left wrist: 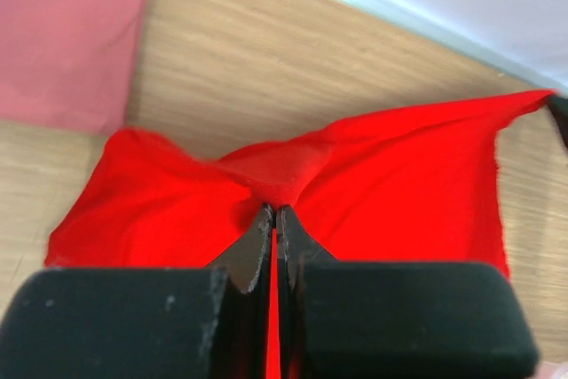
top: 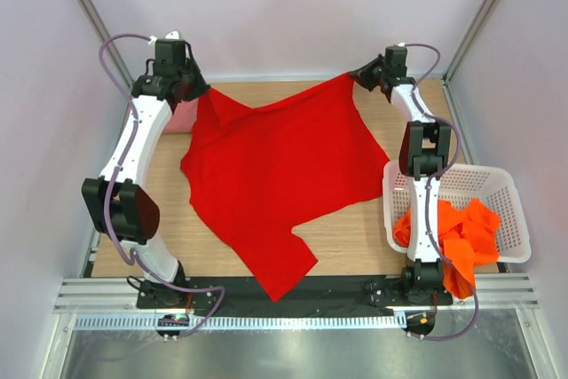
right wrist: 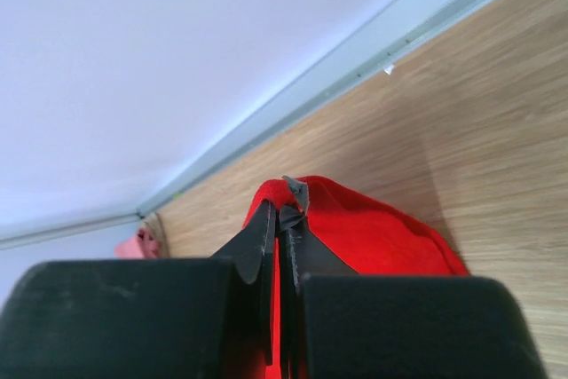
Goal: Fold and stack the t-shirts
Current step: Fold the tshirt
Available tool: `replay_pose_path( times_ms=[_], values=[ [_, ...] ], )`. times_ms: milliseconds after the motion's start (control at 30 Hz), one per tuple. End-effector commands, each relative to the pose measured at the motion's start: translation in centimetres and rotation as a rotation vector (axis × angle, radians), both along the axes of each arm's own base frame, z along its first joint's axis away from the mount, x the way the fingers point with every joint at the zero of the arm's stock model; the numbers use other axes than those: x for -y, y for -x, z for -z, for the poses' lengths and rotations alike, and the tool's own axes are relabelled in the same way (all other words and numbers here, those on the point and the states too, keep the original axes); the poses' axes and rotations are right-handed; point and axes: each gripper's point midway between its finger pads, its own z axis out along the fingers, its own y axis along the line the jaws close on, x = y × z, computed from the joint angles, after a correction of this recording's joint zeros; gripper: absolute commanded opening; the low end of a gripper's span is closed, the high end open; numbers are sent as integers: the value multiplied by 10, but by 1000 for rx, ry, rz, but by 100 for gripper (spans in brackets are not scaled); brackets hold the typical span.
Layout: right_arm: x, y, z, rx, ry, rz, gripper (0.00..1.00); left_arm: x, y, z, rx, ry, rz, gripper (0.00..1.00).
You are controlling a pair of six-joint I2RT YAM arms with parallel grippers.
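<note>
Lying in the basket (top: 508, 185), orange t-shirts (top: 457, 237) show only from overhead.

Both end effectors (left wrist: 274, 212) (right wrist: 282, 209) clamped, far forward

red t-shirt (top: 275, 175): spread, corners lifted | orange t-shirts (top: 470, 230): heaped right

One t-shirt (top: 284, 175) lies across the table (top: 355, 241), a basket (top: 508, 185) of shirts (top: 461, 237) right of it, another shirt (left wrist: 62, 33) far left.
</note>
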Motion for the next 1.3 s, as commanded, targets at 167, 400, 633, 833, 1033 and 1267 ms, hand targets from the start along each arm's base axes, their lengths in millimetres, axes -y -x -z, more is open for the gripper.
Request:
replay_pose_path(
  times_ms=[167, 400, 633, 833, 1033, 1267],
  values=[
    [10, -14, -45, 62, -157, 18, 2, 2, 38, 8, -61, -17, 6, 0],
    [0, 10, -28, -70, -178, -51, 2, 7, 63, 16, -123, 6, 2, 0],
    [-1, 42, -12, -154, -71, -149, 2, 2, 83, 4, -124, 11, -19, 0],
    [8, 67, -10, -223, 42, -180, 1, 2, 94, 7, -164, 27, -26, 0],
    [14, 85, -11, -257, 126, -222, 2, 0, 106, 3, -166, 40, -42, 0],
    [23, 93, -21, -253, 174, -223, 2, -9, 124, 10, -198, 24, -81, 0]
  ],
)
